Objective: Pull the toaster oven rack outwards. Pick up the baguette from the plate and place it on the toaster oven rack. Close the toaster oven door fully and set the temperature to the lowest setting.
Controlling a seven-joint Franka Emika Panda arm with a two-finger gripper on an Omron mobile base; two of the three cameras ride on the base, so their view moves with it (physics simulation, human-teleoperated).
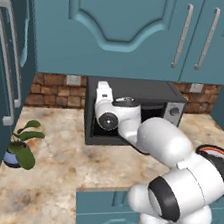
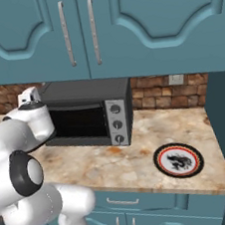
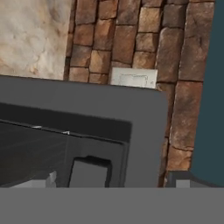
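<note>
Dark grey boxy toaster oven [image 2: 87,115] stands shut at 12 o'clock, and your jaws are wide and empty before it. The red-rimmed round plate [image 2: 178,160] on the marble tabletop [image 2: 126,163] carries no baguette; the knob remains for you.

One toaster oven [image 2: 87,113] stands directly ahead of the end effector, with three round knobs [image 2: 117,124] on its control strip. One plate [image 2: 178,160] lies on the worktop [image 2: 116,164], well to the end effector's right. One potted plant [image 1: 22,144] sits to its left. Wall outlets [image 2: 175,79]: apparently two.
</note>
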